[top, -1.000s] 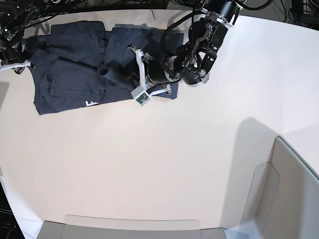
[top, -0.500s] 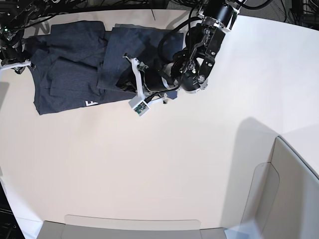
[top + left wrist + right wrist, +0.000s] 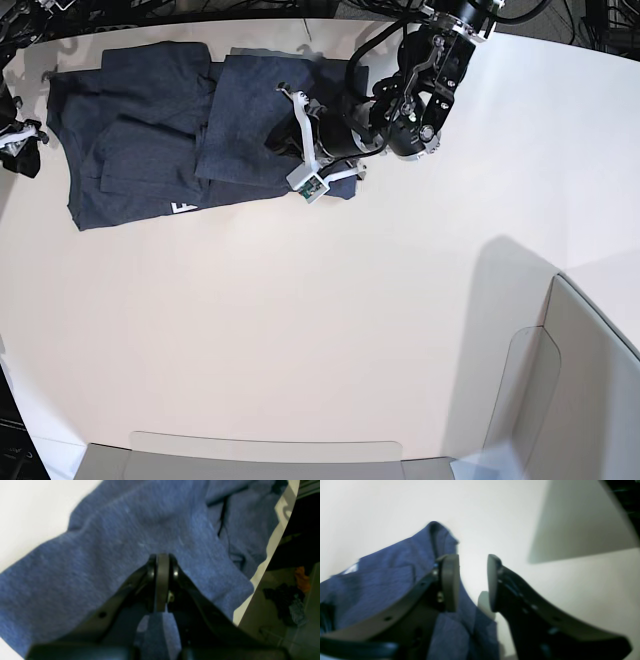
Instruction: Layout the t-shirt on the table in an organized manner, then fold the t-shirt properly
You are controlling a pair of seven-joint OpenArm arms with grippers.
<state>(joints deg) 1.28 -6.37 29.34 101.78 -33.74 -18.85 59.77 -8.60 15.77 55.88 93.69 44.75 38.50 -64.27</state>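
We're looking at the dark navy t-shirt (image 3: 150, 155), lying across the far left part of the pale desk (image 3: 300, 330) in the base view, bunched and layered, with creases and overlapping folds running through it! A bit of white lettering (image 3: 183, 208) peeks out along its near edge.

Our left end effector (image 3: 160, 582) is right over the cloth, on the shirt's right-hand portion in the base view, its fingertips drawn together, narrow as can be, and we see no fabric pinched between them. Beneath it the material spreads fairly smooth, with rumpled layers off to one side.

Over on the other side, our right end effector (image 3: 473, 583) stands wide, a clear gap between its fingers, nothing gripped! It hangs by the shirt's outer left edge in the base view, and its wrist view shows cloth behind one finger and bare desk behind the other.
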